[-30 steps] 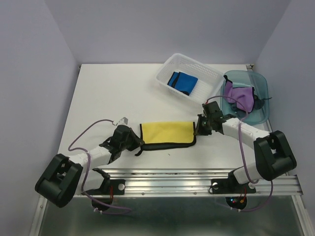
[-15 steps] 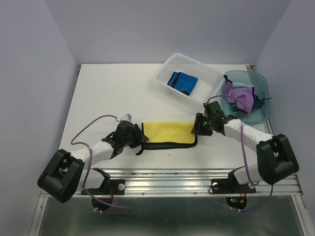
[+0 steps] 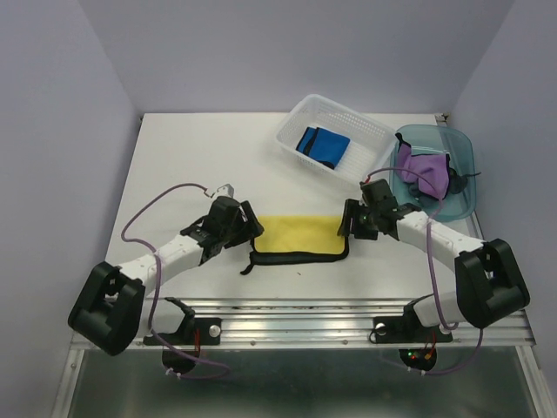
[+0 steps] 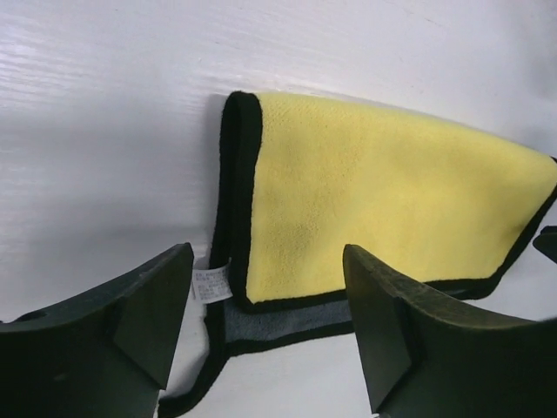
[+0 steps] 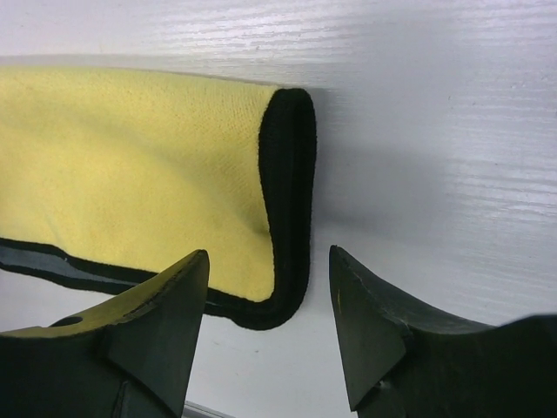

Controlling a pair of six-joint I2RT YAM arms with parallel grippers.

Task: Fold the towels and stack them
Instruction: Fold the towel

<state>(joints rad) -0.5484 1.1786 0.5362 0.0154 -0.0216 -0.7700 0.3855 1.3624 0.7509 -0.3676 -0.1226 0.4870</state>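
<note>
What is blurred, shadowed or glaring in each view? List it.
Top external: even light, no glare, folded yellow black-edged towel sharp. Left wrist: left gripper fingers dark, detail lost; white table shaded left of towel. Right wrist: grey shadow right of towel's fold; right gripper fingers underlit.

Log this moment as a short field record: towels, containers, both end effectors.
yellow towel: folded in half, flat on the table
blue towel: lying in the white basket
purple towel: crumpled, in the teal bin
left end effector: open, at the yellow towel's left end, holding nothing
right end effector: open, at its right end, holding nothing
stack: not yet started
</note>
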